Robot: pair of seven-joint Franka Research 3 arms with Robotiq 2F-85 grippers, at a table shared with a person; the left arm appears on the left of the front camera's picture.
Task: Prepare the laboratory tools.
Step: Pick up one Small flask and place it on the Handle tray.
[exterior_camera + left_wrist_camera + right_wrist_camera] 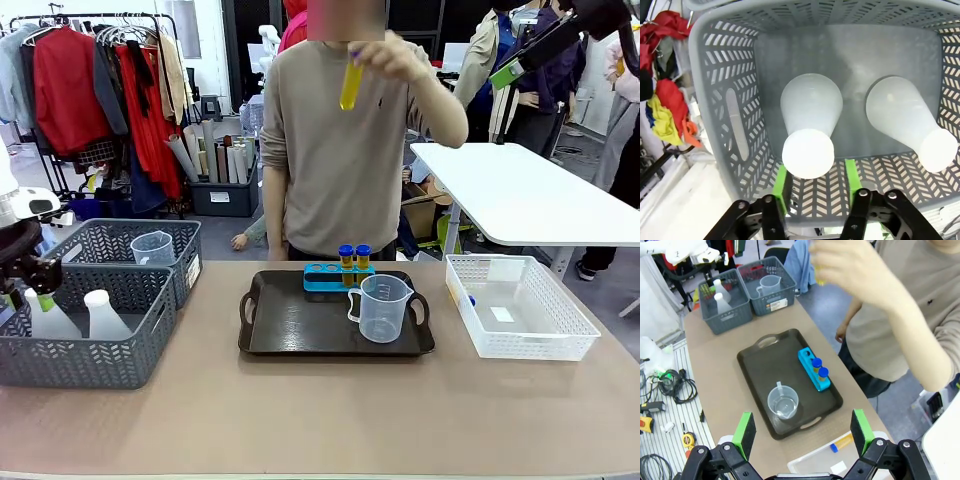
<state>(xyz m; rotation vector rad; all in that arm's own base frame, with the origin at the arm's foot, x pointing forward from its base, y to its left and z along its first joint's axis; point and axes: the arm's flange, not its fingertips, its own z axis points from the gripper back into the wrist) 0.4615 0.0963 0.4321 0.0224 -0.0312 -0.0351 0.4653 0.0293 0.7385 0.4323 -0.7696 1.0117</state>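
Tray (pixel 290 325) bare at left front — rack (pixel 325 277) along far edge, jug (pixel 382 308) right

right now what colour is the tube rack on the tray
Bright blue; the rack shows best in the right wrist view.

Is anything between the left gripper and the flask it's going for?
Nothing visible. The flask stands upright in the grey basket, between the fingers of the left gripper; the second flask stands apart, to one side.
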